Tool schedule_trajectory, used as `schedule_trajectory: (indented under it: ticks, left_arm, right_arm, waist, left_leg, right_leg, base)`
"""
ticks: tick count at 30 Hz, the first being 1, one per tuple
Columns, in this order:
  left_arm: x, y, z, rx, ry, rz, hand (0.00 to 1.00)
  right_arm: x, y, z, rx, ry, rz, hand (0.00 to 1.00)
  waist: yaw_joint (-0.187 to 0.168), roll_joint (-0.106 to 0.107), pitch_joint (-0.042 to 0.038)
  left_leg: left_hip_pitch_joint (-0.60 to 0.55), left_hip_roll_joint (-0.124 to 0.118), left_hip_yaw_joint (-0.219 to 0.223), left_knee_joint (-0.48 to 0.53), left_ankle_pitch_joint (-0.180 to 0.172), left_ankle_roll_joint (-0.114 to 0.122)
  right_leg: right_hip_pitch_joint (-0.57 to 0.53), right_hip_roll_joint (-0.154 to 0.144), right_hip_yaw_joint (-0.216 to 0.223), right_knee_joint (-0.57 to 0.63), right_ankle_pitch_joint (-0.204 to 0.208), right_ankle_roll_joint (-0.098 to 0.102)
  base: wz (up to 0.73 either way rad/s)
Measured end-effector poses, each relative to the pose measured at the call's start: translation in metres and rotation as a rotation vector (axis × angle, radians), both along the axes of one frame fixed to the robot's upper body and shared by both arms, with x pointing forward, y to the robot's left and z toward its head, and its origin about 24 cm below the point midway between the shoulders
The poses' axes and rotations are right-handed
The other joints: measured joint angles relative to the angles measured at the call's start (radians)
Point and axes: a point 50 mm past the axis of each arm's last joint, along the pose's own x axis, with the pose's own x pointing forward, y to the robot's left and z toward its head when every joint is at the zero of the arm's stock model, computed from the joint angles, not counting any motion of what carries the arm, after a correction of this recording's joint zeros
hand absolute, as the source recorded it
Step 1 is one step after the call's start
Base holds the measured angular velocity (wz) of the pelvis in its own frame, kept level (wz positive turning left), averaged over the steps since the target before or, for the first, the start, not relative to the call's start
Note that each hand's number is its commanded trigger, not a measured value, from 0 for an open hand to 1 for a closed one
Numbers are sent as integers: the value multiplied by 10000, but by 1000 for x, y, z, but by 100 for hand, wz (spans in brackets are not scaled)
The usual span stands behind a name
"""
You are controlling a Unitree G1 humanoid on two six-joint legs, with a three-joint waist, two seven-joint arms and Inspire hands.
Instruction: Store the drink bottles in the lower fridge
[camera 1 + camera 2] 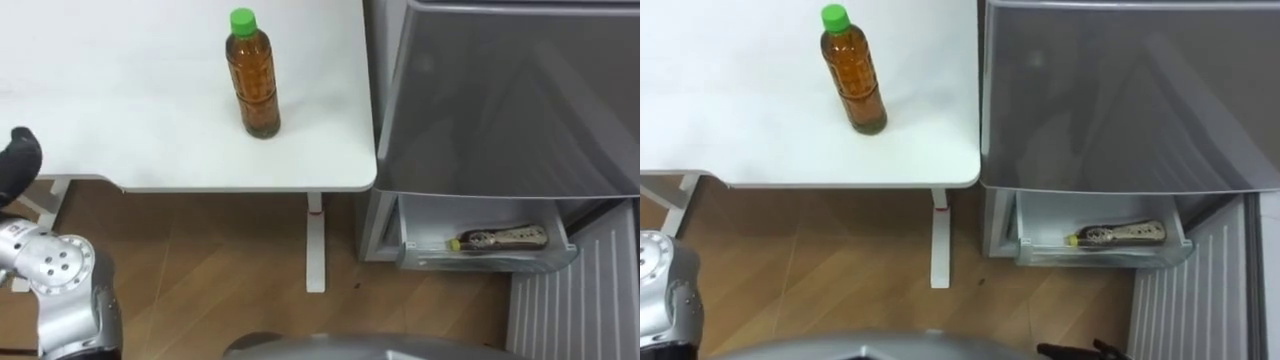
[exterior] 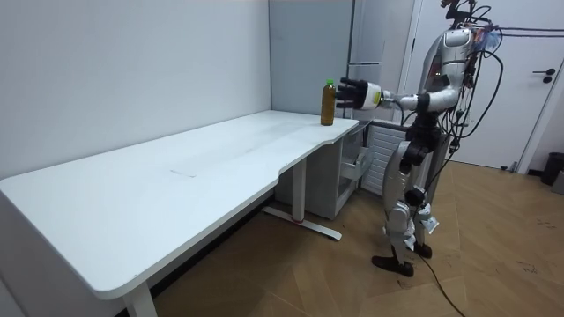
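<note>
A brown drink bottle (image 1: 253, 80) with a green cap stands upright on the white table (image 1: 120, 100), near the corner closest to the fridge (image 1: 510, 90) and untouched by either hand. The robot stands on the wooden floor (image 1: 200, 260) at that end of the table, with the table ahead of it and the grey fridge just to its right. Its left arm is stretched forward at about the height of the bottle. The left hand (image 2: 352, 94) has its fingers spread and holds nothing, and from the head camera it sits well to the left of the bottle, over the table's near edge. At the bottom of the fridge a pale drawer (image 1: 480, 262) is pulled out, and a second bottle (image 1: 500, 238) lies on its side inside it. The right hand (image 1: 1085, 350) is a dark sliver at the lower edge of the right eye view, and I cannot tell its state.
</note>
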Motion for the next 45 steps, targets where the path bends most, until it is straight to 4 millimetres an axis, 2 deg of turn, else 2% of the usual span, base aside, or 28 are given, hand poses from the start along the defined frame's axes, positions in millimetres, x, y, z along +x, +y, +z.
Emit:
schedule_trajectory:
  ticks: [4, 8, 12, 21, 25, 28, 33, 38, 45]
  left_arm:
    - [5, -8, 18, 363, -686, -720, 0]
    - [16, -19, 27, 560, -948, -2036, 0]
    - [23, -26, 29, 485, -1041, -2963, 0]
    - [39, -55, 22, -785, -1314, -5847, 0]
    - [44, -68, 19, -1101, -1304, -6984, 0]
    - [45, -69, 18, -1416, -1403, -7295, 0]
    - [46, -71, 16, -1442, -1143, -7885, 0]
    - [46, -73, 13, -1820, -1100, -8369, 0]
    - [47, -75, 12, -1967, -1123, -8782, 0]
  right_arm:
    - [1, 1, 0, 149, -141, 80, 0]
    - [2, 2, 0, 332, -263, 125, 0]
    - [3, 2, 0, 386, -287, 125, 0]
    - [13, 7, -1, 522, -332, 190, 0]
    - [14, 7, -1, 509, -352, 276, 0]
    - [14, 7, -1, 497, -355, 239, 0]
    - [14, 6, -1, 480, -361, 136, 0]
    - [12, 5, -1, 464, -369, 47, 0]
    - [13, 5, -1, 433, -381, 41, 0]
  waist:
    - [-143, -11, 8]
    - [-165, -60, 48]
    - [-196, -47, 60]
    - [-441, -175, 182]
    - [-513, -171, 161]
    - [-643, -121, 128]
    - [-668, -44, 85]
    - [-666, 12, 74]
    - [-669, 61, 75]
  left_leg:
    - [5, 1, -9, -1, 1, -1]
    - [7, 1, -11, 2, 2, -1]
    - [-25, 2, -10, 5, 5, -2]
    - [-93, -8, -9, -21, 7, -2]
    - [-86, -7, -11, -32, 6, -3]
    - [-75, -7, -10, -8, 7, -4]
    - [-30, -4, 10, -26, 9, -6]
    - [66, 5, 90, -80, 10, -9]
    - [67, 9, 96, -82, 9, -7]
  right_leg:
    - [4, 2, 26, 0, 0, 0]
    - [27, 3, 32, -9, 0, 0]
    - [-9, 3, 34, -1, 0, 0]
    - [-48, 19, 247, -4, 0, 0]
    - [-77, 21, 249, -10, 1, 1]
    - [-71, 23, 252, -22, 1, 0]
    - [-57, 21, 277, -29, 1, 0]
    - [-12, 27, 486, -18, 1, 0]
    - [2, 27, 515, 2, 1, 0]
  base:
    - [0]
    - [0]
    - [0]
    - [0]
    - [0]
    - [0]
    - [-1]
    - [-6]
    - [0]
